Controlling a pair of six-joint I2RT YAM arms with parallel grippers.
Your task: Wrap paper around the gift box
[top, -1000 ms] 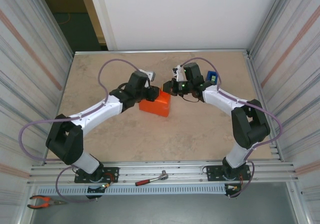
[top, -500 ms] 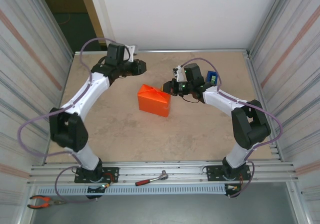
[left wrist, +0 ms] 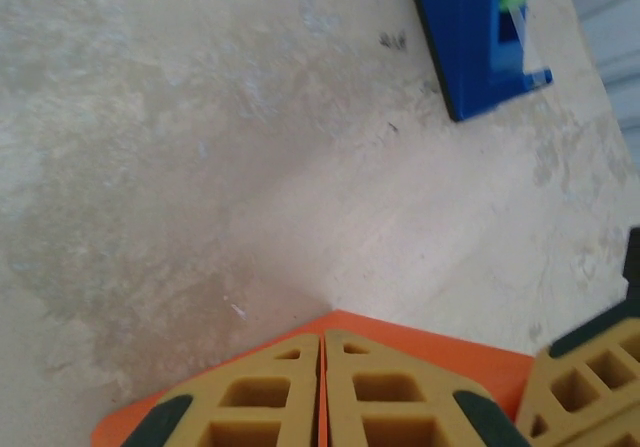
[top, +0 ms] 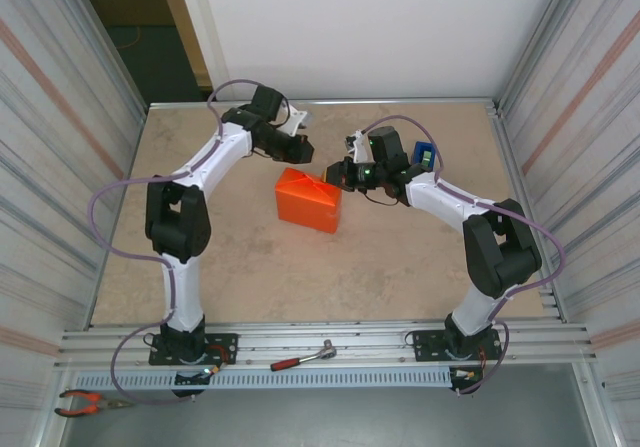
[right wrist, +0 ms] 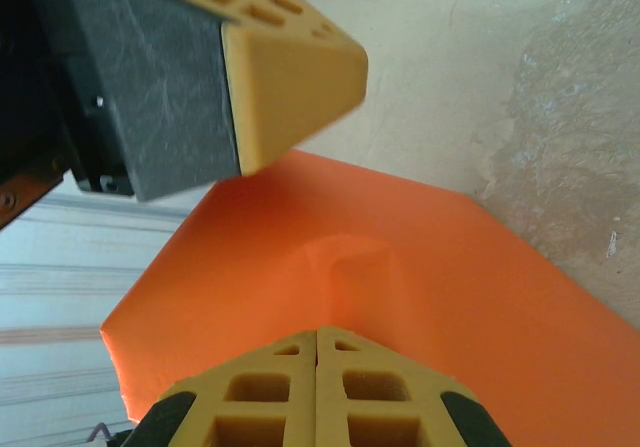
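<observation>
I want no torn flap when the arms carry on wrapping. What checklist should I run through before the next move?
1. Wrap: the bright orange sheet of thin paper is folded into a parcel shape: ok.
2. Left grip: the left claw is nearly shut, clear of the paper: ok.
3. Right grip: the right claw is shut over a flap: ok. Whether it pinches the flap: cannot tell.
4. Clearance: the two claws are close but apart: ok.
5. Tape: the blue plastic tape dispenser stands free on the beige tabletop: ok.
6. Flap taped down: cannot tell.
</observation>
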